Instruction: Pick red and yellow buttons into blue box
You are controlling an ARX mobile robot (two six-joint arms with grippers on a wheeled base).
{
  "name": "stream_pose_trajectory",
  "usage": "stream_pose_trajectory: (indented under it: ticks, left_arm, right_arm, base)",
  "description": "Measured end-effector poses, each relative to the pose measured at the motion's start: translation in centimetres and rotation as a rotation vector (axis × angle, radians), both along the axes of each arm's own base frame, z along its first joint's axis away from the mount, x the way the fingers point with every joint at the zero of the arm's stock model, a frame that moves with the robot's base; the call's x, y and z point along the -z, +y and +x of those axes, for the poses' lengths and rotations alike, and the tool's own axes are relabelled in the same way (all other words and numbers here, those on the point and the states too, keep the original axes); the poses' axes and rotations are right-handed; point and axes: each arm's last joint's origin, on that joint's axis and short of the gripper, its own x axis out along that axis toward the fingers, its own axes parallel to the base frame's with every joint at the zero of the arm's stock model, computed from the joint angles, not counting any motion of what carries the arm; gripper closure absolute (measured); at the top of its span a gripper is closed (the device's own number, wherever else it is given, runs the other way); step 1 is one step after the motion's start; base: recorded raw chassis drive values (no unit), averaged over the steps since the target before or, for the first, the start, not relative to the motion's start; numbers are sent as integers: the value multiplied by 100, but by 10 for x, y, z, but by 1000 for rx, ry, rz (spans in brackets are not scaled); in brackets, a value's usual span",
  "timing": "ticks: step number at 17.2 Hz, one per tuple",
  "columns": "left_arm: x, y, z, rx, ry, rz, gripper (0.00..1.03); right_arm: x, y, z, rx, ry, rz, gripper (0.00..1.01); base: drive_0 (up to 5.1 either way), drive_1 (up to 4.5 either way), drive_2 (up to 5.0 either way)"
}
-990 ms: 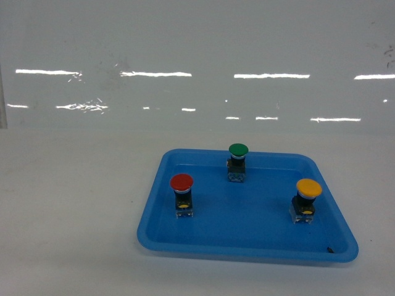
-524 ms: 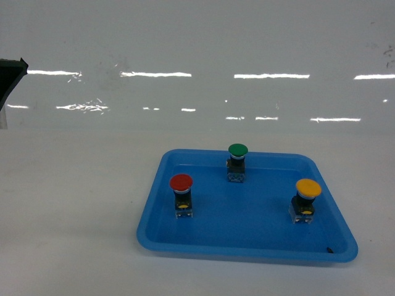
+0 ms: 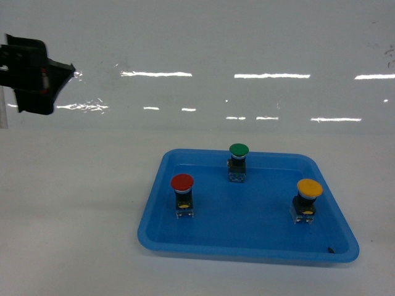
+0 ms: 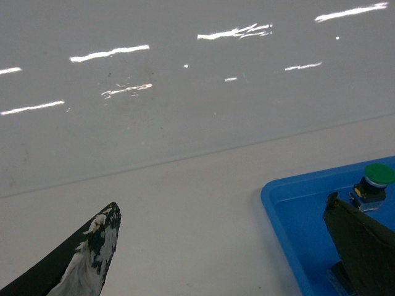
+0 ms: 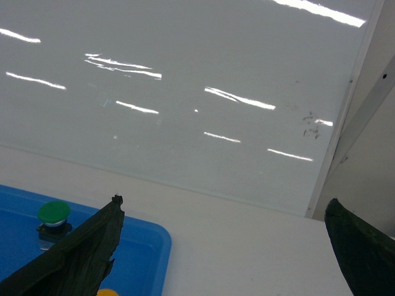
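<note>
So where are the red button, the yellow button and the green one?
red button [image 3: 182, 181], head view, on its round cap
yellow button [image 3: 309, 187], head view, on its round cap
green button [image 4: 378, 174], left wrist view, on its cap

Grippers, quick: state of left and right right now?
Left end effector: open, holding nothing.
Right end effector: open, holding nothing.

In the head view the left gripper [image 3: 37, 74] is cut off at nine o'clock. The right wrist view shows only a sliver of the yellow button [image 5: 106, 292] at six o'clock, and its jaws run off the frame.
</note>
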Motion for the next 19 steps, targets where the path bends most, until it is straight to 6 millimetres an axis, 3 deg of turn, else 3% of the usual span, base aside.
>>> stream_pose_trajectory:
  ticks: [2, 6, 11, 14, 17, 19]
  left_arm:
    - [9, -3, 5, 11, 36, 19, 5]
    - [7, -3, 4, 9, 26, 19, 5]
    - [7, -2, 4, 5, 25, 20, 5]
    - [7, -3, 4, 8, 26, 20, 5]
    - [7, -1, 4, 2, 25, 21, 5]
    - [7, -3, 4, 9, 25, 22, 5]
  right_arm:
    - [-2, 1, 1, -1, -11, -22, 3]
    - [-2, 1, 2, 5, -14, -33, 3]
    - [27, -35, 44, 171, 41, -46, 3]
    - [21, -52, 41, 203, -2, -33, 3]
    - [35, -89, 26, 331, 31, -26, 3]
    - [39, -96, 26, 358, 49, -36, 3]
  base:
    - [0, 0, 0]
    - [0, 0, 0]
    - [0, 0, 0]
    - [0, 0, 0]
    - [0, 0, 0]
    - [0, 0, 0]
